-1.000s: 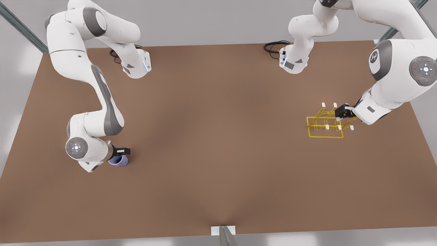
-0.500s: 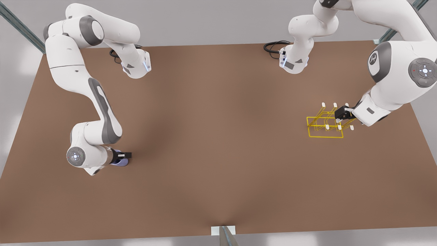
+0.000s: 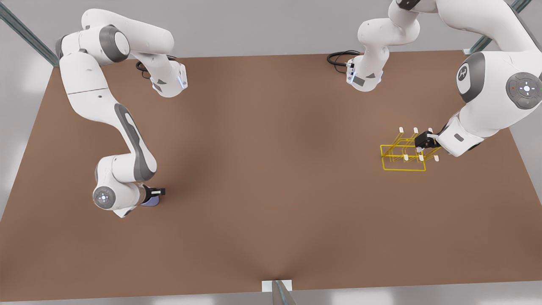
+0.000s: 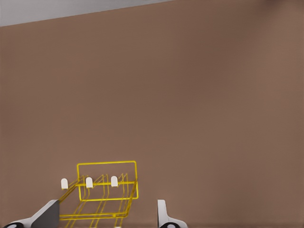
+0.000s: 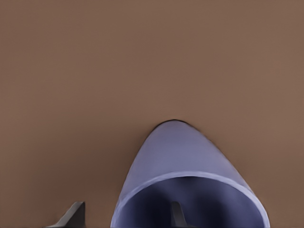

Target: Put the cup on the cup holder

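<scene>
The lavender-blue cup (image 3: 150, 203) (image 5: 180, 156) rests on the brown table at the front view's left, its open mouth turned toward my right gripper (image 3: 157, 192) (image 5: 126, 216). That gripper is open and straddles the rim, with one finger (image 5: 175, 213) inside the mouth and the other outside. It hides most of the cup in the front view. The yellow wire cup holder (image 3: 402, 160) (image 4: 107, 187) with white-capped prongs stands at the front view's right. My left gripper (image 3: 423, 141) (image 4: 104, 219) hangs open at the holder's right end, its fingers (image 4: 47, 214) spread to either side of the wire frame.
The brown table (image 3: 271, 169) stretches wide between cup and holder. Both arm bases (image 3: 169, 80) (image 3: 364, 76) and black cables (image 3: 338, 57) sit along the far edge. A small white bracket (image 3: 277, 286) marks the near edge.
My right arm has shifted a little toward the front view's right and the gripper has closed in over the cup, covering more of it. The left gripper has barely moved.
</scene>
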Available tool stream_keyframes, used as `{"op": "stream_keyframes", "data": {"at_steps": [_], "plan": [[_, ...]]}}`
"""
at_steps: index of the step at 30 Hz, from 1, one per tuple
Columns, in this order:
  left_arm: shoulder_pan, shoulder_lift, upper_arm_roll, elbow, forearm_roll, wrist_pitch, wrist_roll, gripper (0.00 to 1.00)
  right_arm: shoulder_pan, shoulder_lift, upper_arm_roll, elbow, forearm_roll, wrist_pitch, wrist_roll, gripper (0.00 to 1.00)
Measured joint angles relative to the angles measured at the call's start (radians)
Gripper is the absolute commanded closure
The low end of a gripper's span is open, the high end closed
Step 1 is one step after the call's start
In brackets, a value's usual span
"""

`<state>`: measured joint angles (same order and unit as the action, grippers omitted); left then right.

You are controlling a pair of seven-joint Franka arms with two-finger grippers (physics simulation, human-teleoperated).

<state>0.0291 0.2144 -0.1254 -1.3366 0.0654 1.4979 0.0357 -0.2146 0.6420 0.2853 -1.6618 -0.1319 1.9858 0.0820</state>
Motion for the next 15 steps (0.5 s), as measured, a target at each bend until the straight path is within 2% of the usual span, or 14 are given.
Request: {"op": "stream_keyframes", "data": {"at_steps": [1, 2, 8, 11, 15], "plan": [[0.000, 0.000, 0.000, 0.000, 0.000, 0.000, 0.000, 0.00, 0.000, 0.002, 0.000, 0.000, -0.003, 0.004, 0.000, 0.74], [-0.001, 0.000, 0.000, 0.000, 0.000, -0.001, 0.000, 0.00, 0.000, 0.003, 0.000, 0.000, -0.003, 0.008, -0.001, 0.79], [-0.001, 0.000, 0.000, 0.001, 0.000, -0.001, 0.001, 0.00, 0.003, 0.002, 0.004, 0.026, -0.005, 0.001, -0.007, 0.79], [-0.001, 0.000, 0.000, 0.000, 0.000, -0.002, 0.001, 0.00, 0.040, -0.004, 0.047, 0.135, 0.024, -0.072, 0.003, 0.79], [-0.003, 0.000, 0.000, 0.000, 0.000, -0.002, 0.001, 0.00, 0.072, -0.002, 0.125, 0.244, 0.294, -0.237, 0.035, 0.79]]}}
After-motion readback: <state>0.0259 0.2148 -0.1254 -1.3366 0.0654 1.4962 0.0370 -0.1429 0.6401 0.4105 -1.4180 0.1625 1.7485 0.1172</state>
